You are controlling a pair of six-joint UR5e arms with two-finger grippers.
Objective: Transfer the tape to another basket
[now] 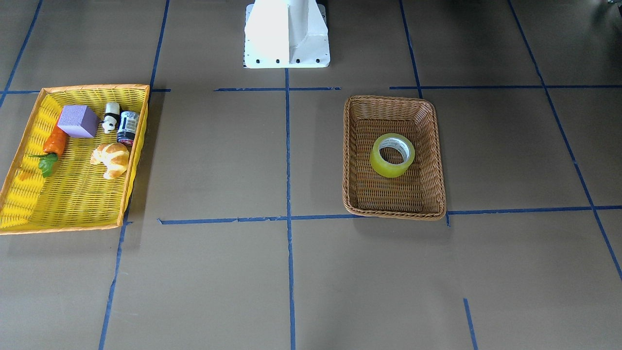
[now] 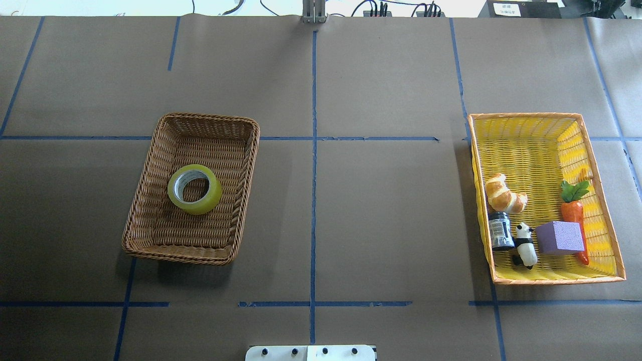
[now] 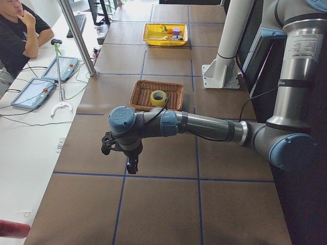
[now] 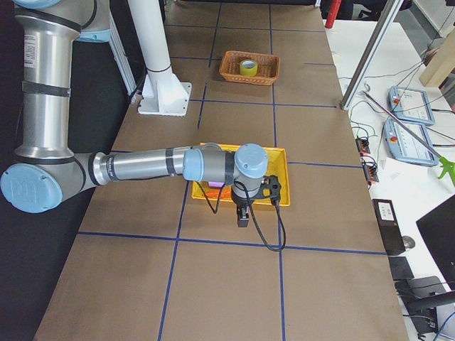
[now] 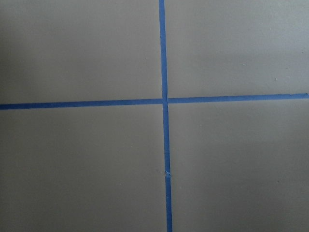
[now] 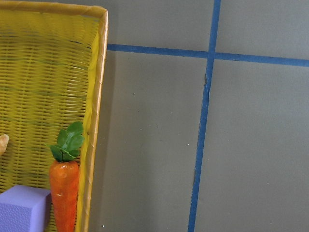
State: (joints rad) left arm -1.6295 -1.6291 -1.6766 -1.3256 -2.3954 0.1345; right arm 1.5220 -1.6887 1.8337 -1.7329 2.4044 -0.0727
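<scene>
The yellow-green tape [image 1: 392,155] lies flat in the middle of the brown wicker basket [image 1: 393,214]; it also shows in the overhead view [image 2: 194,189], inside the basket [image 2: 210,118]. My left gripper [image 3: 132,166] shows only in the exterior left view, low over bare table well short of the wicker basket [image 3: 143,94]; I cannot tell whether it is open or shut. My right gripper [image 4: 242,217] shows only in the exterior right view, just outside the near edge of the yellow tray; I cannot tell its state either. Both wrist views show no fingers.
The yellow orange-rimmed tray [image 2: 526,145] holds a croissant [image 2: 504,194], a can [image 2: 500,230], a panda figure [image 2: 524,244], a purple block [image 2: 559,237] and a carrot [image 2: 573,213]. The white robot base [image 1: 286,34] stands at the table's back middle. An operator [image 3: 18,35] sits beside the table.
</scene>
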